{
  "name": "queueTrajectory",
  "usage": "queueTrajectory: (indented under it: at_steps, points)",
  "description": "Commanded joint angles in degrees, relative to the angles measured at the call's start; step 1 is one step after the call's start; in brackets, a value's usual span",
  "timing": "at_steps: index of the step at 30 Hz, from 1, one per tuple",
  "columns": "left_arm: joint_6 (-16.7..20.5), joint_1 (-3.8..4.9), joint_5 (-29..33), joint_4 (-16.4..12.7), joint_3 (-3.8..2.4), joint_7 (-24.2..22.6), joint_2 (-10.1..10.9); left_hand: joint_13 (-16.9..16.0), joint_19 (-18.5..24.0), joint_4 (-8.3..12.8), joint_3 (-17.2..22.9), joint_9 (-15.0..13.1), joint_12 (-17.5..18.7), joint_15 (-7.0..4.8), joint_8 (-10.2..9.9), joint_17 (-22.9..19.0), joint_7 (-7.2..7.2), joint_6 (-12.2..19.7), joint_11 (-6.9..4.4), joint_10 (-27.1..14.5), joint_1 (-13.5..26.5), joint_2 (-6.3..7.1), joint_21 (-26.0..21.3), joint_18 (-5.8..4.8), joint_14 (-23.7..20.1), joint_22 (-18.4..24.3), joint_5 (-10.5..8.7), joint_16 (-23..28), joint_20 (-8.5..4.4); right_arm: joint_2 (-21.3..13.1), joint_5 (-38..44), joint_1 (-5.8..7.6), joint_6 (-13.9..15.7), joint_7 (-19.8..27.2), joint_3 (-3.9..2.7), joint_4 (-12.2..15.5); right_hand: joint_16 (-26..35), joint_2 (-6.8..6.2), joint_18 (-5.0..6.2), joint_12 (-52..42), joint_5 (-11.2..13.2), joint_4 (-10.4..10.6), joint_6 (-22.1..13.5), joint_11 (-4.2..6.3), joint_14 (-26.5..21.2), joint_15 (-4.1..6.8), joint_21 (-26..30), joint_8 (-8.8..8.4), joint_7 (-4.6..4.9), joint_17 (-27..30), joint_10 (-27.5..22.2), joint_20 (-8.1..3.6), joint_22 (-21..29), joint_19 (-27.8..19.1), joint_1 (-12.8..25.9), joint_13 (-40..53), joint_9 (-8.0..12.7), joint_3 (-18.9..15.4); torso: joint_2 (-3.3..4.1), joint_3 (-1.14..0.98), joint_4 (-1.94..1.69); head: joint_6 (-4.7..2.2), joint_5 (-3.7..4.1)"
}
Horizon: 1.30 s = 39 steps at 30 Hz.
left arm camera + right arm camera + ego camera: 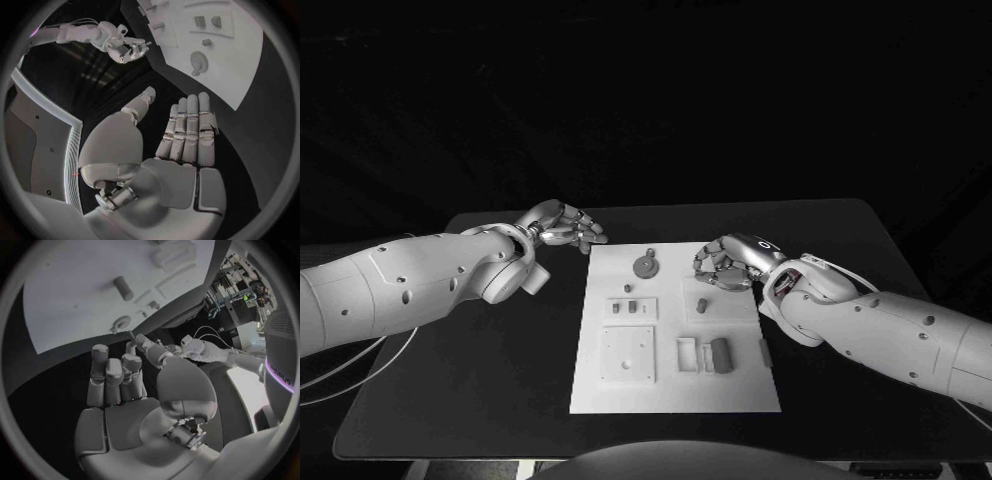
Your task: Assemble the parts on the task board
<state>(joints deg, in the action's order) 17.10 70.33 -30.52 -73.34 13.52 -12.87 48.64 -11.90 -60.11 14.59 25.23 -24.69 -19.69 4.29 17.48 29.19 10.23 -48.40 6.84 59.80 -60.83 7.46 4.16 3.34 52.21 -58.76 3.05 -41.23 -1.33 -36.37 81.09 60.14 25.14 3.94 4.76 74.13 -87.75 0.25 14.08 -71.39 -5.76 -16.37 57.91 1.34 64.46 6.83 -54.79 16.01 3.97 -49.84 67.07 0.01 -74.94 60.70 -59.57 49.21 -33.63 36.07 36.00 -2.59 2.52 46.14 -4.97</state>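
Observation:
The white task board (675, 385) lies mid-table, also seen in the left wrist view (250, 60) and the right wrist view (81, 290). A round disc part (646, 265) (199, 62) (120, 322) sits near its far edge. A short peg (702, 305) (123, 287) stands further in. My right hand (726, 262) (125, 385) hovers over the board's far right area, fingers curled, thumb and fingertip pinching what looks like a small part (131, 334). My left hand (567, 228) (181, 135) hangs off the board's far left corner, fingers straight, holding nothing.
Small blocks (629, 306) sit left of the peg. A square plate (627, 352) and an upright block (720, 352) occupy the board's near half. Bare black table (473, 380) surrounds the board on all sides.

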Motion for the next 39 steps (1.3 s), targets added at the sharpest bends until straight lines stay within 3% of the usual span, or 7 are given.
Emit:
queueTrajectory:
  at_steps: [1, 6, 13, 21, 31, 39]
  points:
    - [-0.57, 0.04, 0.32, -0.21, -0.06, -0.23, -0.02, 0.05, -0.13, 0.29, 0.06, -0.03, 0.21, -0.03, 0.32, 0.07, 0.22, 0.02, 0.04, 0.49, 0.50, 0.14, -0.28, 0.37, 0.31, 0.06, 0.02, 0.27, -0.07, 0.56, -5.23, -0.03, -3.30, 0.70, -0.01, 1.71, 0.00, 0.78, 0.92, 0.41, 0.28, -0.07, 1.85, 0.08, 0.00, 0.22, -0.14, 0.63, 0.99, 0.01, 0.27, -0.04, -0.19, 0.35, 0.15, -0.06, -0.62, 0.35, 0.03, 0.01, -0.09, 0.31, -0.31]
    - [-0.40, 0.05, 0.30, -0.33, -0.06, -0.21, 0.12, 0.06, -0.12, 0.29, 0.06, -0.03, 0.23, -0.03, 0.32, 0.11, 0.22, 0.03, 0.04, 0.49, 0.50, 0.15, -0.28, 0.37, 0.31, 0.07, 0.02, 0.30, -0.07, 1.74, -9.31, -0.03, -5.62, 0.80, 0.01, 3.59, 0.08, 1.12, 0.92, 0.47, 0.40, -0.12, 1.73, 0.05, -0.09, 0.22, -0.07, 0.52, 1.02, 0.03, 0.19, -0.01, -0.19, 0.21, 0.48, -0.05, -0.57, 0.45, 0.03, 0.09, -0.10, 0.49, -0.57]
    - [-0.30, 0.07, 0.28, -0.51, -0.06, -0.30, 0.08, 0.05, -0.10, 0.25, 0.03, -0.03, 0.29, -0.01, 0.31, 0.19, 0.23, 0.04, 0.05, 0.52, 0.59, 0.13, -0.27, 0.36, 0.31, 0.10, 0.02, 0.36, -0.05, 3.61, -9.43, -0.06, -7.39, 1.43, 0.20, 4.15, 0.15, 1.34, 0.92, 0.52, 0.48, -0.22, 1.65, 0.01, -0.23, 0.18, 0.02, 0.45, 1.06, 0.04, 0.08, 0.04, -0.20, -0.01, 0.80, -0.01, -0.55, 0.47, 0.02, 0.15, -0.20, 0.91, -1.91]
    - [0.23, 0.27, 0.27, -0.51, -0.07, -0.33, -0.42, 0.05, -0.09, 0.31, 0.03, -0.02, 0.38, -0.02, 0.31, 0.32, 0.23, 0.04, 0.05, 0.56, 0.54, 0.17, -0.26, 0.38, 0.31, 0.13, 0.02, 0.44, -0.06, 7.35, -7.35, -0.70, -8.51, 1.99, 1.72, 2.21, 0.16, 1.45, 0.92, 0.54, 0.50, -0.27, 1.61, 0.00, -0.30, 0.17, 0.05, 0.42, 1.07, 0.03, 0.01, 0.06, -0.22, -0.10, 0.86, 0.01, -0.54, 0.50, 0.03, 0.16, -0.25, 1.95, -4.95]
    - [0.32, 0.47, 0.27, -0.41, -0.08, -0.33, -0.70, 0.04, -0.06, 0.23, -0.15, -0.02, 0.54, 0.00, 0.31, 0.55, 0.23, 0.04, 0.05, 0.64, 0.84, 0.25, -0.24, 0.37, 0.33, 0.19, -0.03, 0.61, -0.05, 9.61, -2.51, -1.97, -7.73, 3.29, 2.90, -1.07, 0.17, 1.54, 0.92, 0.55, 0.50, -0.32, 1.56, -0.02, -0.38, 0.16, 0.06, 0.38, 1.09, 0.01, -0.07, 0.07, -0.25, -0.20, 0.88, 0.04, -0.53, 0.53, 0.06, 0.22, -0.28, 3.07, -6.83]
    - [0.32, 0.53, 0.27, -0.42, -0.08, -0.31, -0.64, 0.03, -0.05, 0.30, -0.14, -0.02, 0.59, -0.01, 0.32, 0.64, 0.22, 0.03, 0.04, 0.68, 0.75, 0.24, -0.23, 0.39, 0.33, 0.22, -0.02, 0.67, -0.06, 9.93, -0.82, -2.05, -9.11, 3.16, 3.30, -0.95, 0.16, 1.57, 0.92, 0.55, 0.49, -0.33, 1.55, -0.02, -0.41, 0.16, 0.06, 0.37, 1.09, 0.00, -0.09, 0.07, -0.26, -0.23, 0.86, 0.06, -0.53, 0.55, 0.00, 0.04, -0.04, 3.73, -8.07]
